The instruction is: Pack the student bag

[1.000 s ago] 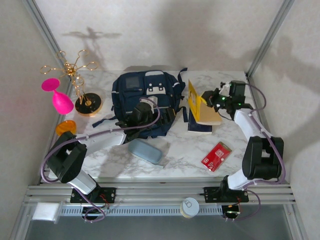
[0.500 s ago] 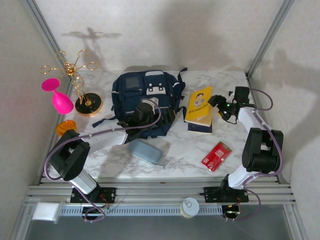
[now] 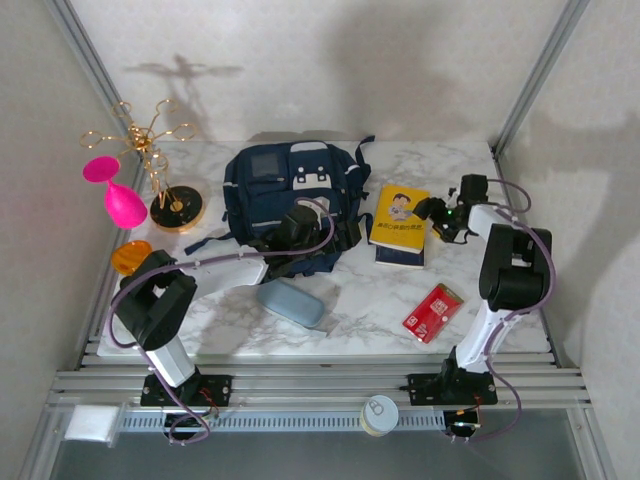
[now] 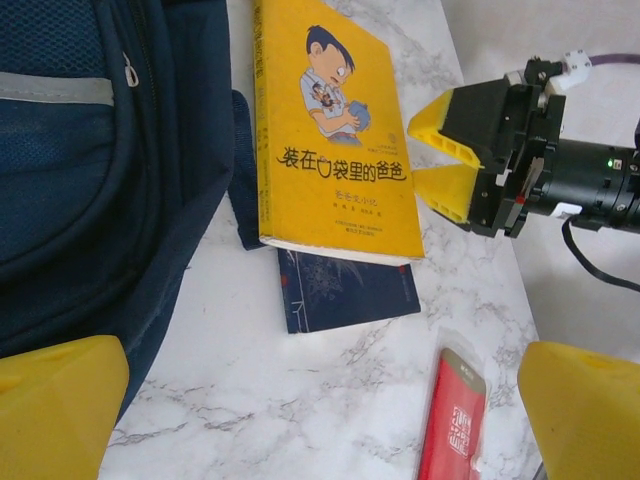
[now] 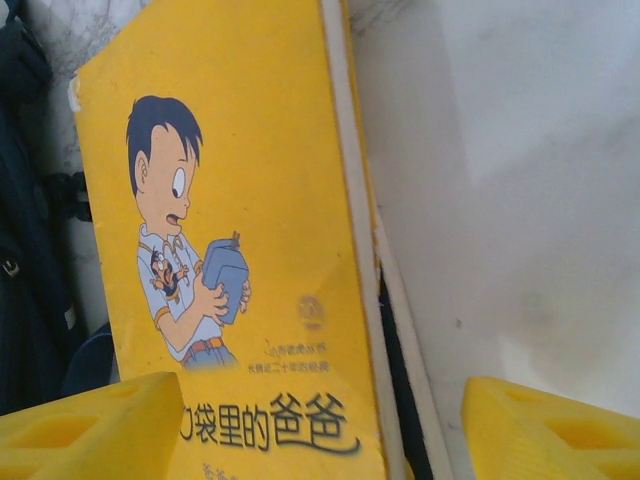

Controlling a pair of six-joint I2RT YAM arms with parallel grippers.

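The student bag [image 3: 285,195] [image 4: 100,180], a navy-blue backpack, lies at the back middle of the table. My left gripper [image 3: 318,238] [image 4: 320,420] hovers at the bag's right front corner, open, with nothing held between its yellow fingers. A yellow cartoon book [image 3: 400,218] [image 4: 330,130] [image 5: 230,200] lies flat to the right of the bag, on top of a small navy booklet [image 3: 400,257] [image 4: 345,290]. My right gripper [image 3: 437,213] [image 4: 440,162] [image 5: 320,440] sits just beyond the book's right edge, open and holding nothing.
A red packet [image 3: 433,312] [image 4: 455,420] lies front right and a grey-blue case [image 3: 290,302] lies in front of the bag. A pink glass [image 3: 118,195], a gold wire stand [image 3: 165,180] and an orange lid [image 3: 130,255] stand at the left. The frame post [image 3: 530,75] rises behind the right arm.
The yellow book lay open, its cover raised by the right gripper; it now lies flat on the booklet. The right gripper has opened and drawn back right. The left gripper shifted slightly right.
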